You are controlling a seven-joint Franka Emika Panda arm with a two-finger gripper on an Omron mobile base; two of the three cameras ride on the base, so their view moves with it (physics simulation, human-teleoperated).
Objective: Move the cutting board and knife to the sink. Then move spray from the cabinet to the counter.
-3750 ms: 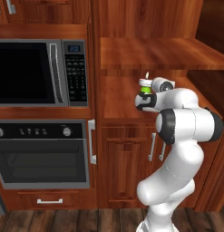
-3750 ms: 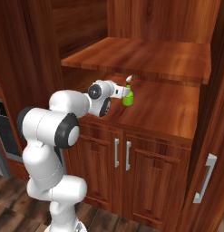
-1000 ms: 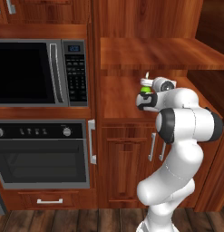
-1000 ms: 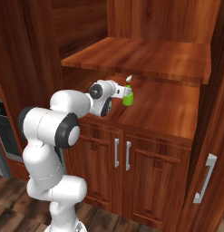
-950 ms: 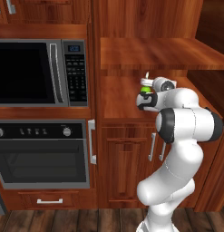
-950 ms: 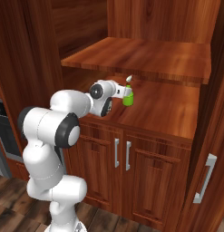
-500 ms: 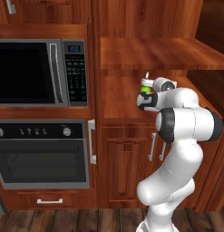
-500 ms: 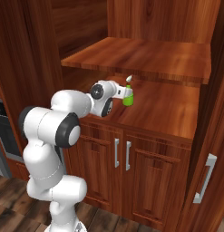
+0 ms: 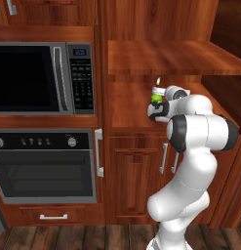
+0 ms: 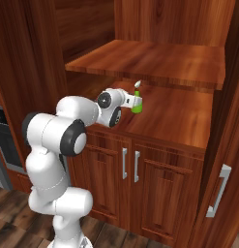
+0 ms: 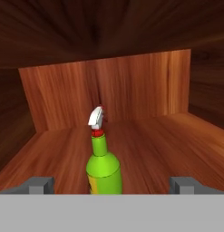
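The spray [image 11: 103, 168] stands upright in the cabinet [image 10: 155, 63] niche, near the shelf's front edge, between the spread pincer [image 11: 111, 185] tips. It looks light, rigid and slick; I'd pinch its round green body, not the neck.

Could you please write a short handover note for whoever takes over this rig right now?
Gripper: open, empty, level with the spray, one fingertip on each side of the bottle, not closed on it.
Spray: upright on the floor of the open niche in the cabinet, nozzle at the top.
Cutting board, knife, sink, counter: not in these pictures, so that first part cannot be checked from here.
Left: close on the spray, lift it out of the niche, carry it to the counter.
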